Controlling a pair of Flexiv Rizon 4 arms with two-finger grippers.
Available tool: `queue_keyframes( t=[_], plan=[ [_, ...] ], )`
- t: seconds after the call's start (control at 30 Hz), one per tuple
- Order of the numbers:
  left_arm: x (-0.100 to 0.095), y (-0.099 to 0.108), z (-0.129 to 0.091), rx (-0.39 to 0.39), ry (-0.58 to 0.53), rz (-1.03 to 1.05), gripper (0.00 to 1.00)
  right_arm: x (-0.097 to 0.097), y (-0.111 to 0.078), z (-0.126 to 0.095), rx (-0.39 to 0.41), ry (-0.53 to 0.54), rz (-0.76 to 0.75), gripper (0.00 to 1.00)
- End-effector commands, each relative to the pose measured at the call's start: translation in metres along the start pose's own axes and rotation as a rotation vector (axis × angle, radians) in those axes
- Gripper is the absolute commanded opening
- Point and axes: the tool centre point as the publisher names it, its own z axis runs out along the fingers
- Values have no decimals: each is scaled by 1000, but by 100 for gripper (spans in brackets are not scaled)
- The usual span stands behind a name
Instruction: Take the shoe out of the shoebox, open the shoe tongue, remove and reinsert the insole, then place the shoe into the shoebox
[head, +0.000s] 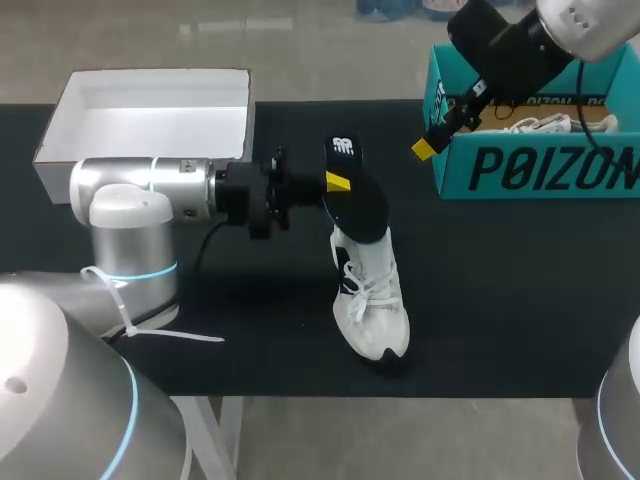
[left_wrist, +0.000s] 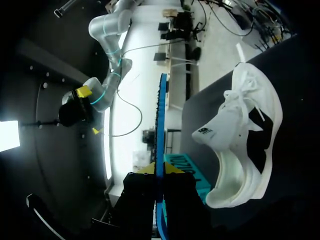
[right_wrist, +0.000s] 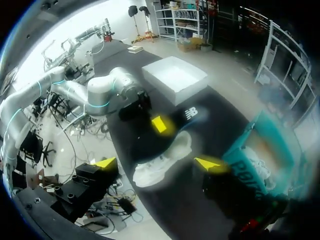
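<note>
Left gripper (left_wrist: 160, 172): pinching the insole (head: 358, 195) over the shoe (head: 370, 300).
Right gripper (right_wrist: 157, 163): spread, empty, near the shoebox (head: 540, 170).
Risk: insole may snag going in, toppling the unsteadied shoe.

The shoe (head: 370, 305) in the middle of the frame is white with black patches. The insole (head: 357, 195) just above it is black with a small white mark. The shoebox (head: 530, 165) at the upper right is blue-green with dark letters. The open box (head: 150, 110) at the upper left is white. The table (head: 500, 300) is black. The left arm (head: 130, 195) is silver with a thin blue ring. The left gripper (head: 337, 183) and right gripper (head: 428, 147) have yellow tips.
</note>
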Motion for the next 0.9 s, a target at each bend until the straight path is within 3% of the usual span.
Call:
queue_keyframes(
  t=[0.03, 0.9],
  plan=[
    [-1, -1, 0, -4, 3, 3, 0, 4, -5, -1, -10, -89, 2, 100],
    [-3, -1, -2, -18, -1, 0, 0, 4, -5, -1, -10, -89, 2, 100]
  ],
)
